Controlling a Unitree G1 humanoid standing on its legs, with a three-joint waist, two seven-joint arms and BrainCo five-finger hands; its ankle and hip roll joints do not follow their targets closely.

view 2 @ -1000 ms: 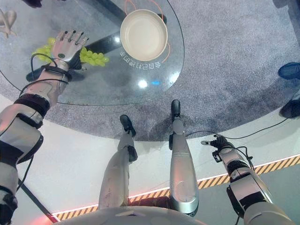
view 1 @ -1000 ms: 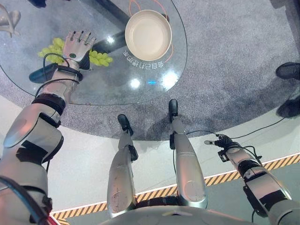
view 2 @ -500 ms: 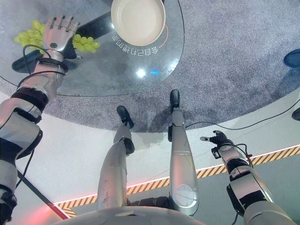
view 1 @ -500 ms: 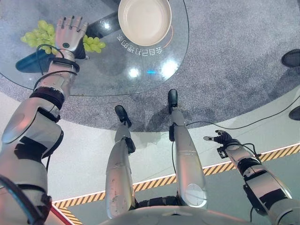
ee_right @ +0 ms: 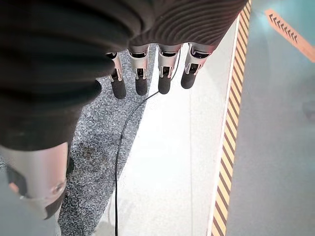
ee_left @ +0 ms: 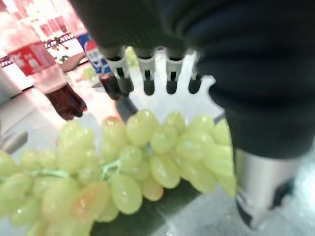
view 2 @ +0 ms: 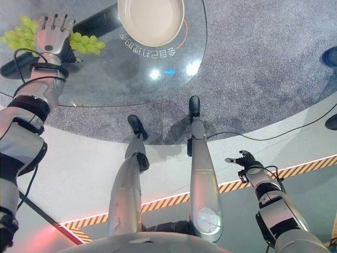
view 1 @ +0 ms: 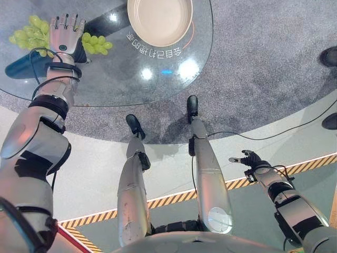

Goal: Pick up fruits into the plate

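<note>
A long bunch of green grapes (view 1: 96, 43) lies on the round glass table (view 1: 131, 79) at the far left. My left hand (view 1: 64, 34) is spread flat over the middle of the bunch, open, its fingers (ee_left: 147, 73) straight and reaching past the fruit. In the left wrist view the grapes (ee_left: 123, 167) lie right under the palm. An empty cream plate (view 1: 158, 44) sits on the table to the right of the bunch. My right hand (view 1: 250, 158) hangs low beside the floor at the right, open, with its straight fingers (ee_right: 162, 73) holding nothing.
A dark blue object (view 1: 21, 66) shows by the table's near-left edge. A bottle of dark drink (ee_left: 54, 83) stands beyond the grapes. A person's dark shoes (view 1: 329, 55) are on the grey carpet at the right. Yellow-black tape (view 1: 179, 197) crosses the floor.
The camera has shifted, so the table sits higher and further left in the picture. My left hand stays over the grapes. The right hand has hardly moved.
</note>
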